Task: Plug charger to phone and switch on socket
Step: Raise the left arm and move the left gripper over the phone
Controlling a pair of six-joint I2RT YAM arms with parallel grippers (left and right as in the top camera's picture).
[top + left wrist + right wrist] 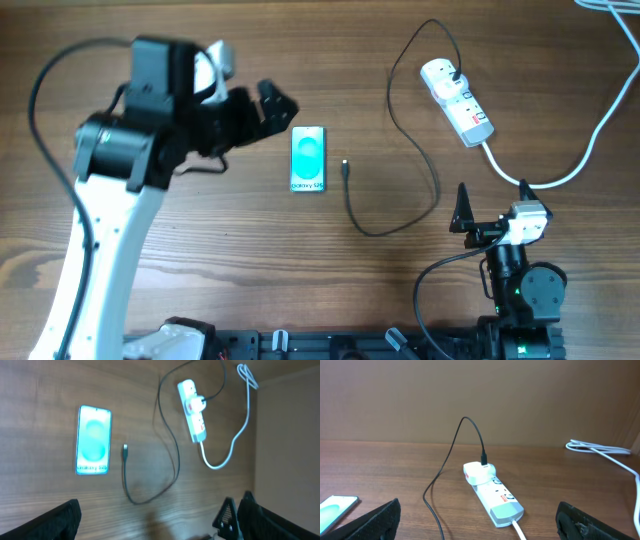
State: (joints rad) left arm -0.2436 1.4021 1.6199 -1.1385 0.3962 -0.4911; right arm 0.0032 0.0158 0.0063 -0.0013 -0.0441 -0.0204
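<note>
- Nearest me, the right end effector (492,203) sits between 3 and 4 o'clock from the phone (308,159), well apart from it. Its fingers are spread wide and it grips nothing.
- The phone lies flat mid-desk (200,270) with its screen lit. The charger's plug tip (345,168) rests just beside it at 3 o'clock, not touching.
- The left end effector (270,105) hovers at 11 o'clock from the phone, released and empty.
- Farthest, the socket (457,100) lies at 2 o'clock. I see the charger's other end plugged into a white adapter on it.

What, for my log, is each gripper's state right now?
Left gripper: open, holding nothing.
Right gripper: open, holding nothing.
</note>
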